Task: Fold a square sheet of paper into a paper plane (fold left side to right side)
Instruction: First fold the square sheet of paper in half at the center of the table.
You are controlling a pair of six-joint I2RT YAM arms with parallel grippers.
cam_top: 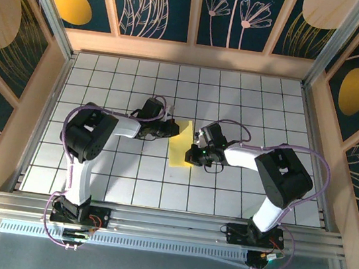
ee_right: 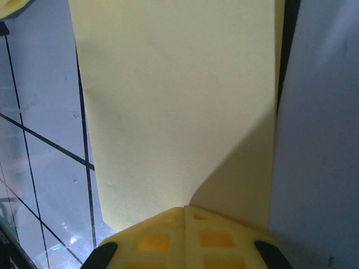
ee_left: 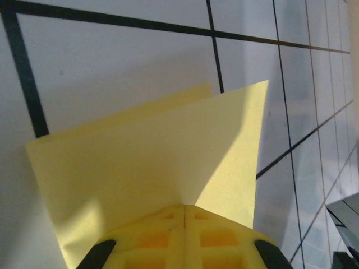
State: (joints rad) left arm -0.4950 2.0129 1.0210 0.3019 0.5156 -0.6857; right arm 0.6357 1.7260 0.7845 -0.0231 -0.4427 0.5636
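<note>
Listing item one: sheet of paper [cam_top: 179, 146], yellow, lying doubled into a narrow strip at the middle of the table [cam_top: 115, 165], between my two claws.

Edges: my left claw [cam_top: 169, 129] is touching the strip's far left edge, and my right claw [cam_top: 195, 154] is touching its near right edge.

Open room: bare grid tiles are stretching left, right and far, out to the wooden frame [cam_top: 191, 54].

Claws: both are sitting fully closed, tips on the paper. Whether a layer is being pinched, I cannot tell.

Views: the left wrist view is showing two layers, the under one peeking past the upper. The right wrist view is showing one smooth face.

Long axis: running away from my bases, leaning slightly leftward at the far end.
</note>
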